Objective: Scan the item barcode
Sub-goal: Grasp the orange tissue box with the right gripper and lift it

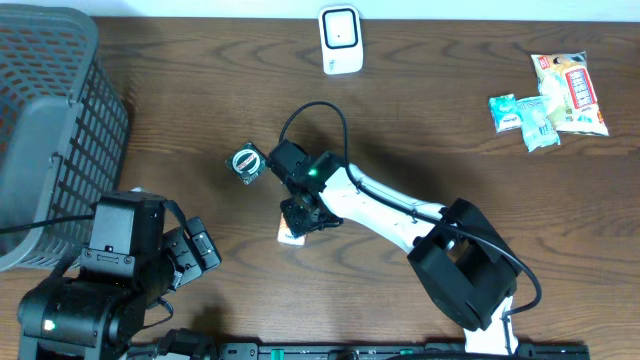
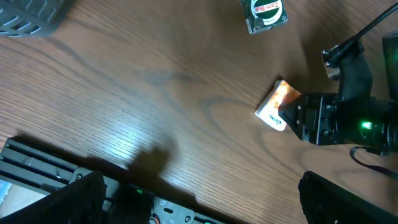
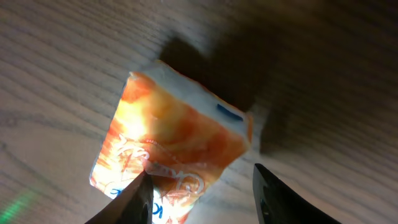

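1. Right gripper (image 3: 202, 186): the pincer is roughly half open and points down at the orange packet (image 3: 180, 143).
2. In the right wrist view the two dark fingertips (image 3: 140, 199) sit on either side of the packet's near end. One overlaps the packet's edge. The other has a visible strip of table between it and the packet.
3. No clamp is visible, so the jaws straddle the packet rather than grip it. I cannot tell whether the overlapping fingertip actually touches the wrapper.
4. The packet is on the table (image 1: 450, 130), about mid-table and slightly left of centre. It is orange and white with a small blue mark on one side edge. It is skewed to the wood grain.
5. In the left wrist view the packet's white printed end sticks out from under the gripper and the rest is partly covered. The print is too small to read.
6. The scanner (image 1: 340, 40) is a white unit at the far edge, near the centre, well apart from the packet.
7. A square green box (image 1: 246, 162) lies just left of the right arm's wrist, farther away than the packet. It touches neither.
8. Left gripper (image 2: 199, 199): jaws wide apart with nothing between them. It is parked at the near left, well clear of the packet.
9. A grey mesh basket (image 1: 50, 120) sits at the far left.
10. Snack packets (image 1: 568, 92) lie at the far right with small green sachets (image 1: 525, 115) just beside them.
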Controlling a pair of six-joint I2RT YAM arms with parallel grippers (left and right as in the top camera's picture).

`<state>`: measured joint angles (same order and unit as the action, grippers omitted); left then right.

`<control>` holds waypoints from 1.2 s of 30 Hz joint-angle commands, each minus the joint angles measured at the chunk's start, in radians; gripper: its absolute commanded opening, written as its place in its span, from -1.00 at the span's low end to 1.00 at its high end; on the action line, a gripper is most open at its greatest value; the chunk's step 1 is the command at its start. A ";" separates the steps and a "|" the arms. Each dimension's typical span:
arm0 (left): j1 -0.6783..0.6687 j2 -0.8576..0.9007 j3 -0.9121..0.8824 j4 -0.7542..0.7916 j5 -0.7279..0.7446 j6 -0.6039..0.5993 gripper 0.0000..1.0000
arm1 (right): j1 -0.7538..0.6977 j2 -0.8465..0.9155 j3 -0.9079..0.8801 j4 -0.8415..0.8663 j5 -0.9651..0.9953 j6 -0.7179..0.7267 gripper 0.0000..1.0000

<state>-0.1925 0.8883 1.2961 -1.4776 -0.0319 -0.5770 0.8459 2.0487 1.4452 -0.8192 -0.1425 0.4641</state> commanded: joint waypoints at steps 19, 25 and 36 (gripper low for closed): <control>-0.001 -0.001 -0.001 -0.003 -0.006 -0.004 0.95 | -0.173 0.005 0.195 -0.430 0.269 -0.061 -0.15; -0.001 -0.001 -0.001 -0.003 -0.006 -0.005 0.95 | -0.145 0.005 0.218 -0.418 0.161 -0.132 -0.08; -0.001 -0.001 -0.001 -0.003 -0.006 -0.005 0.95 | -0.152 0.005 0.205 -0.405 0.267 -0.100 0.05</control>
<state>-0.1925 0.8883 1.2961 -1.4776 -0.0322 -0.5770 0.7254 2.0533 1.6478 -1.2293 0.0891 0.3553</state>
